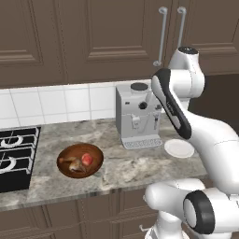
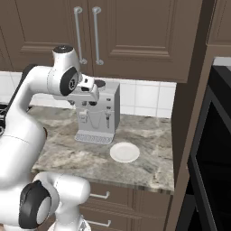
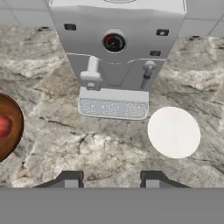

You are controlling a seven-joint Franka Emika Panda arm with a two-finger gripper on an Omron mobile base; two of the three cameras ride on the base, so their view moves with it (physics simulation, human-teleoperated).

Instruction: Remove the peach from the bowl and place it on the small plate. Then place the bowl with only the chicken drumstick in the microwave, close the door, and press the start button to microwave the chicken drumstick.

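The brown wooden bowl [image 1: 70,153] sits on the stone counter left of the coffee machine. It holds the reddish peach [image 1: 87,159] and, beside it, the tan chicken drumstick [image 1: 74,165]. The small white plate [image 1: 179,148] lies bare to the right of the machine. My gripper [image 3: 110,180] hangs high over the counter in front of the coffee machine, between bowl and plate, open with nothing between its fingers. The hand view catches the bowl's edge [image 3: 11,144] with the peach [image 3: 4,126] at far left and the plate [image 3: 174,132] at right. A black appliance [image 2: 220,149] stands at the far right; I cannot tell whether it is the microwave.
A grey coffee machine [image 1: 137,114] stands against the tiled wall mid-counter. A black stove top [image 1: 14,154] lies at the counter's left end. Brown wall cabinets hang above. A tall brown cabinet side [image 2: 189,113] bounds the counter on the right.
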